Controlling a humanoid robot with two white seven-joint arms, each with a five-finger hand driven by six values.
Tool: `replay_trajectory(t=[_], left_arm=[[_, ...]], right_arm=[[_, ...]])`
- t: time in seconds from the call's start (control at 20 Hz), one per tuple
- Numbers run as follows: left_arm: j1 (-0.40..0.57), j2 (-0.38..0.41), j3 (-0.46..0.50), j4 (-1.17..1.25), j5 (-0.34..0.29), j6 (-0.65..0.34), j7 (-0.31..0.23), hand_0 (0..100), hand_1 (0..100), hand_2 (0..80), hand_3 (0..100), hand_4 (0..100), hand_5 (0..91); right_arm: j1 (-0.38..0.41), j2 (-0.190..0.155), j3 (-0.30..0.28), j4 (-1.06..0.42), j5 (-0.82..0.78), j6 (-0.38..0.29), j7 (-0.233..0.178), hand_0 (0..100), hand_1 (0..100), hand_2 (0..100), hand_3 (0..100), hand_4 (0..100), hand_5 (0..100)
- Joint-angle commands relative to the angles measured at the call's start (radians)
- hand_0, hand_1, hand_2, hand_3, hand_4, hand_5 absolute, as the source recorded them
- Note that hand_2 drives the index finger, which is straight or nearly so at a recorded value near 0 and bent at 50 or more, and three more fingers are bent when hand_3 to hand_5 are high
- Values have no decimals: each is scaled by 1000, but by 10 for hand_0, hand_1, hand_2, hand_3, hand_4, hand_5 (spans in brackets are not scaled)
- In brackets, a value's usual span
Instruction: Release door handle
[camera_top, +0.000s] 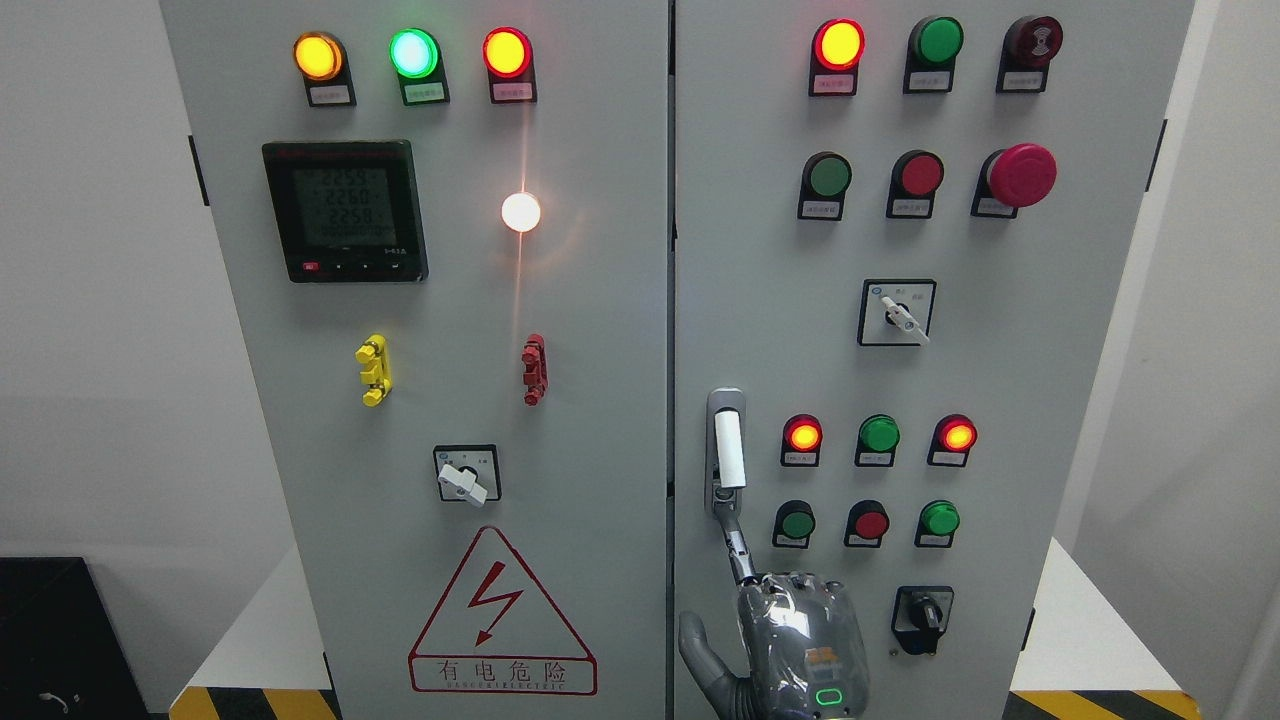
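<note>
Plain white walls behind a big grey two-door steel control cabinet (560, 400) covered in lamps and buttons. Its slim silver-and-white door handle (727, 450) sits on the right door's left edge. Looks rigid, smooth, probably slick; grip the white bar. Right hand (790, 630) below, one finger reaching its base, not clasping anything.

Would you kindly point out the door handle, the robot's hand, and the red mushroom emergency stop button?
door handle (729, 449): head view, on its white grip.
hand (800, 640): head view, on the back of the hand.
red mushroom emergency stop button (1022, 174): head view, on its red cap.
</note>
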Motion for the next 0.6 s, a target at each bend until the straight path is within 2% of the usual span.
replay_trajectory(t=[0.0, 0.55], left_arm=[[20, 0, 0, 0, 0, 0, 0, 120, 556, 0, 0, 0, 0], [20, 0, 0, 0, 0, 0, 0, 120, 556, 0, 0, 0, 0]], right_arm=[[-3, -1, 1, -19, 2, -1, -1, 526, 311, 12, 1000, 1000, 1000], [-4, -1, 4, -32, 2, -2, -2, 527, 311, 18, 1000, 1000, 1000]])
